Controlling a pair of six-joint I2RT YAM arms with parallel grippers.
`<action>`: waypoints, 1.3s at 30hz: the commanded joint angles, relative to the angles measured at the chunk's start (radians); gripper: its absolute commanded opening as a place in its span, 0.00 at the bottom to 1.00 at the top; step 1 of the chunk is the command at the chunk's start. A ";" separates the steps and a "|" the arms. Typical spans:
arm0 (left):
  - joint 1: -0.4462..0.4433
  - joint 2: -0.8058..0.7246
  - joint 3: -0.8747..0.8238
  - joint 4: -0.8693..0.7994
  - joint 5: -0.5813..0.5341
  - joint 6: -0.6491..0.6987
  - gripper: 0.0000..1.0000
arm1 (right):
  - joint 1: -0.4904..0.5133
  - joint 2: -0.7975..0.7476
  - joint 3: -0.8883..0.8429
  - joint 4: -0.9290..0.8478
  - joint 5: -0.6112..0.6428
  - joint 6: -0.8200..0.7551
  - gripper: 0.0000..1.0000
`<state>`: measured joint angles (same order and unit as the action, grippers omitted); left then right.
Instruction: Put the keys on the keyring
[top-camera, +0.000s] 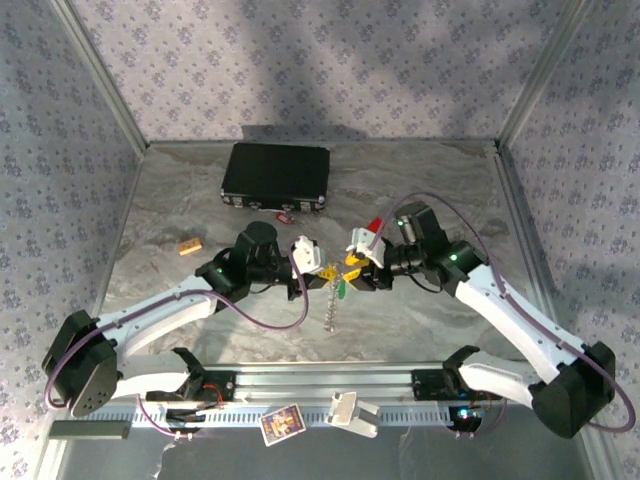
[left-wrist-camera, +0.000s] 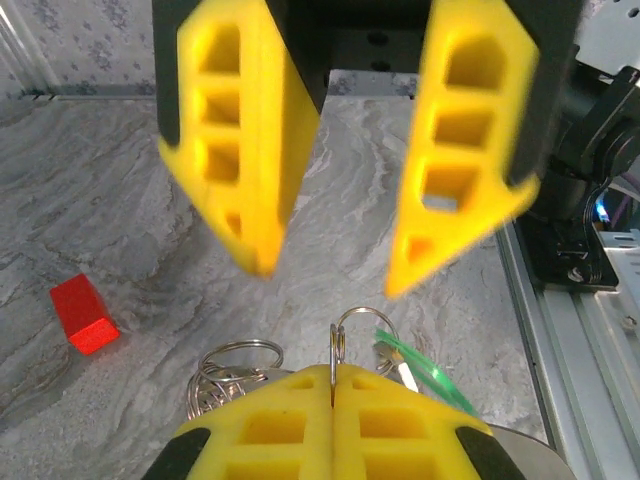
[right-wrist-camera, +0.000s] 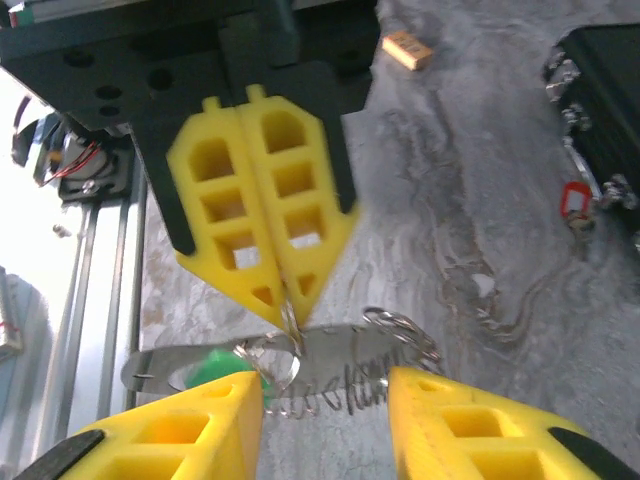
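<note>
While the black case (top-camera: 275, 172) lies closed, the left tool (left-wrist-camera: 332, 380) pinches the keyring (left-wrist-camera: 335, 345) and the right tool (right-wrist-camera: 325, 385) gapes.

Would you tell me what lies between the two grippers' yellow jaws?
In the right wrist view, the keyring's rings and chain links lie there; the left gripper is shut on one ring, the right gripper open.

Bare table (top-camera: 400, 170) at right; black case (top-camera: 276, 176) far back, tan block (top-camera: 190, 244) left, left tool (left-wrist-camera: 332, 380) and right tool (right-wrist-camera: 322, 385) nose-to-nose mid-table.

Lab test cell: patterned walls (top-camera: 300, 60), aluminium rail (top-camera: 330, 385)
</note>
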<state>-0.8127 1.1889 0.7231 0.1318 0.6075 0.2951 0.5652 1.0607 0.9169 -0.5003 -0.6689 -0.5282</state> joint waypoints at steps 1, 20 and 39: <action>0.001 -0.023 -0.043 0.132 -0.012 -0.032 0.00 | -0.010 -0.044 -0.059 0.065 -0.049 0.105 0.39; 0.000 -0.014 -0.057 0.190 -0.028 -0.031 0.00 | -0.024 -0.002 -0.103 0.203 -0.091 0.378 0.36; 0.000 -0.027 -0.068 0.207 -0.017 -0.014 0.00 | -0.057 0.011 -0.112 0.167 -0.136 0.358 0.02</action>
<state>-0.8116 1.1866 0.6571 0.2890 0.5705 0.2649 0.5198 1.0737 0.7990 -0.3149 -0.7982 -0.1497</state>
